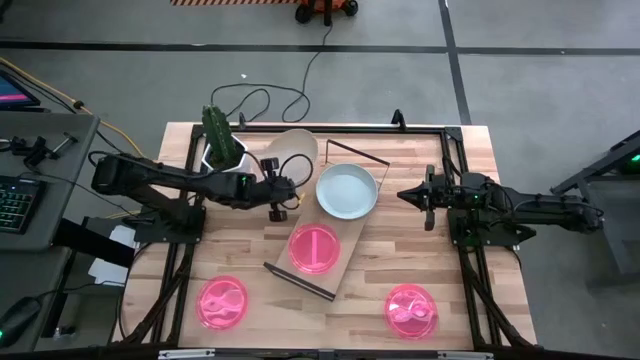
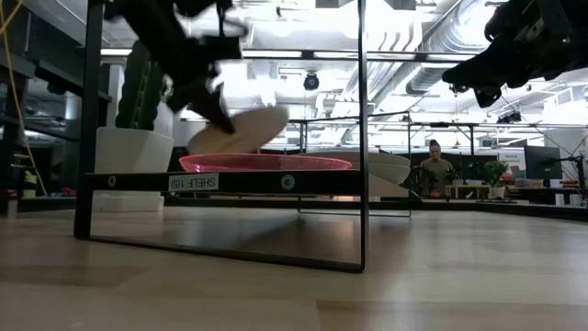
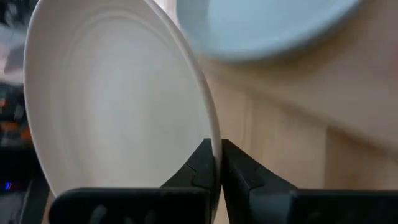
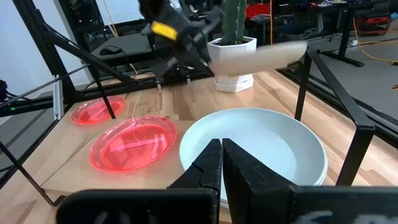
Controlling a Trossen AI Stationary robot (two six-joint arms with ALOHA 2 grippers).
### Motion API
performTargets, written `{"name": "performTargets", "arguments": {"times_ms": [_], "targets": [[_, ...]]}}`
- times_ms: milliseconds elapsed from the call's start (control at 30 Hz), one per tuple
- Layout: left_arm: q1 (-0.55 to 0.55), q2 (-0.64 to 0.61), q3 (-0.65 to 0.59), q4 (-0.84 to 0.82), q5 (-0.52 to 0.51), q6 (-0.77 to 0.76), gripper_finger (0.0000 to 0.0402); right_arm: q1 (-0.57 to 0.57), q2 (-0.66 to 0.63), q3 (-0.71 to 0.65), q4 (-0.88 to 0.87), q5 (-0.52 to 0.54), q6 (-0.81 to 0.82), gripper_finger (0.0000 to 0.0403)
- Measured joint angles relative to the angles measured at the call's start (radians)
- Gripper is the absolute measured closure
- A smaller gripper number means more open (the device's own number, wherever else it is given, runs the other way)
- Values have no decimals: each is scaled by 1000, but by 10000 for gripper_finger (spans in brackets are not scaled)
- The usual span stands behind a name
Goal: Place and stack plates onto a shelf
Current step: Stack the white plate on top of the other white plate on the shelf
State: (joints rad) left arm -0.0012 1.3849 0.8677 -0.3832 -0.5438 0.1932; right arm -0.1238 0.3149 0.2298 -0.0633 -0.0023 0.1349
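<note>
My left gripper is shut on a white plate, which it keeps tilted over the tabletop left of the shelf's far end. The shelf is a light wooden board with black wire end frames. A pale bluish-white plate and a pink plate rest flat on it. Two more pink plates lie on the tabletop. My right gripper hovers shut just right of the pale plate and touches nothing. My left gripper pinches the white plate's rim between its two fingers, one finger on each face. In the high view, the fingers come from the table's left onto the plate's near edge. The plate is tilted steeply and looks lifted clear of the shelf.
A white pot with a green cactus stands just left of the held plate. The black frame rails run along the table's edges. Bare tabletop shows between the two pink plates near the front edge.
</note>
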Motion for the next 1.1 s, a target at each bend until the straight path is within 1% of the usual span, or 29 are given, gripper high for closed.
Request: {"name": "performTargets", "arguments": {"times_ms": [167,300,433,733,933,1100], "targets": [[-90,-17,35,48,24,35,399,0,0,0,5,0,23,403],[-137,8,39,180,77,92,400,0,0,0,11,0,25,403],[-150,63,42,285,152,151,400,0,0,0,22,0,35,403],[-134,255,197,291,253,278,401,0,0,0,23,2,44,403],[-123,372,278,279,254,332,395,0,0,0,21,2,48,403],[-123,417,302,276,201,372,379,0,0,0,18,2,48,403]]}}
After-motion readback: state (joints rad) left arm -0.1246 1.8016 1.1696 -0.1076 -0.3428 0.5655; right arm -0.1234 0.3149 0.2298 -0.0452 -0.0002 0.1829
